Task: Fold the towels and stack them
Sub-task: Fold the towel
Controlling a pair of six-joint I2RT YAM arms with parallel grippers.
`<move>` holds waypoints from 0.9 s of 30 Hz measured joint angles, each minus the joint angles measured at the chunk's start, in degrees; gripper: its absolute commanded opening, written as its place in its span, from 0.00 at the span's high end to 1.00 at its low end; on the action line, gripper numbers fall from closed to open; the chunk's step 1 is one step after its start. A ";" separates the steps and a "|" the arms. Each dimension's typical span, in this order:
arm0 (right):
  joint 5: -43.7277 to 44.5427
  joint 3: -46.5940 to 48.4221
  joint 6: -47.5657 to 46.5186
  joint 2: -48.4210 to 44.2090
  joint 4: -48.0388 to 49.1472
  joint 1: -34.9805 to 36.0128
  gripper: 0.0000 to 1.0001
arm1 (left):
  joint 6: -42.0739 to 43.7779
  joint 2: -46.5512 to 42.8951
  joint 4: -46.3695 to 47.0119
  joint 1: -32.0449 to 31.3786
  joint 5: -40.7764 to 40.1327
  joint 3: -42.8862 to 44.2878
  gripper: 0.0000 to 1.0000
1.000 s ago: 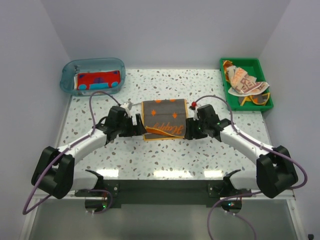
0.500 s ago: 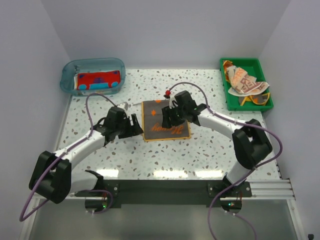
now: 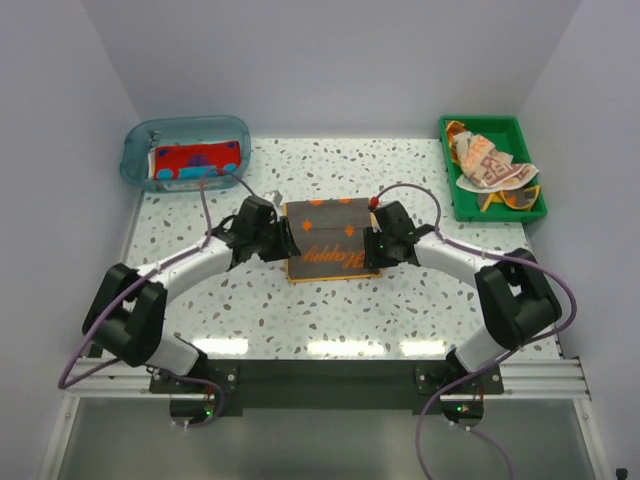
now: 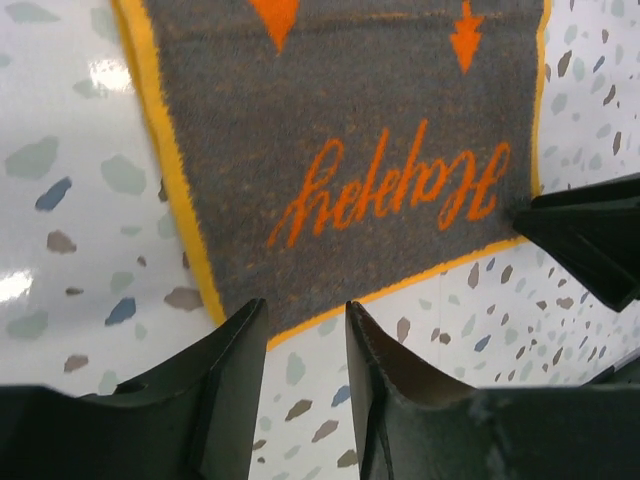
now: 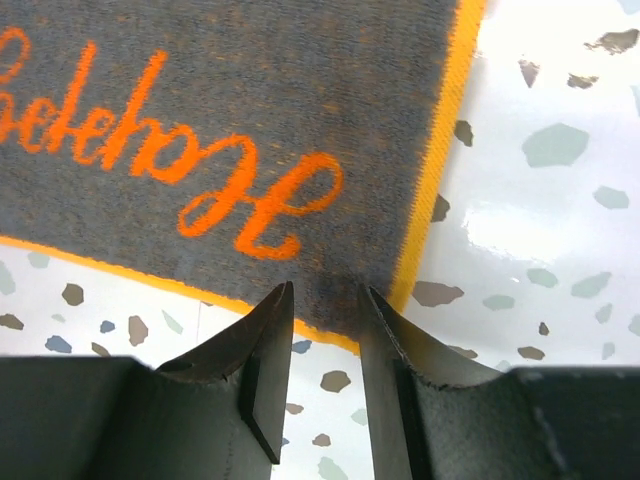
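Our left gripper (image 4: 305, 325), jaws a narrow gap apart, sits at the near left corner of the grey towel (image 4: 350, 120). Our right gripper (image 5: 325, 300), likewise slightly parted, straddles the towel's near edge by its right corner. We see the towel lying flat mid-table (image 3: 330, 310), between the two grippers

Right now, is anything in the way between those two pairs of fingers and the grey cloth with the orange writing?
Nothing visible. The left fingers and right fingers each sit at a near corner of the grey square towel with orange lettering and yellow trim, only speckled tabletop beside them.
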 measured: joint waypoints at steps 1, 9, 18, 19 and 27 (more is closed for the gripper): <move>0.15 -0.35 0.20 -0.31 0.00 -0.26 0.65 | 0.44 1.73 0.24 -0.13 0.04 1.42 0.61; 0.90 -2.78 1.55 -0.35 0.13 -0.42 0.73 | 3.02 12.92 0.83 -0.70 1.16 4.39 0.66; -3.15 -9.18 4.66 -8.13 -5.09 0.37 0.71 | 2.93 3.61 -0.22 -2.14 3.21 -5.75 0.55; -3.50 -9.27 4.66 -9.38 -7.04 0.55 0.71 | 3.02 1.92 -1.79 -2.34 3.06 -5.95 0.52; -2.84 2.91 3.37 -9.62 -10.03 -1.07 0.72 | 5.11 1.68 -4.81 -1.92 -0.92 7.48 0.51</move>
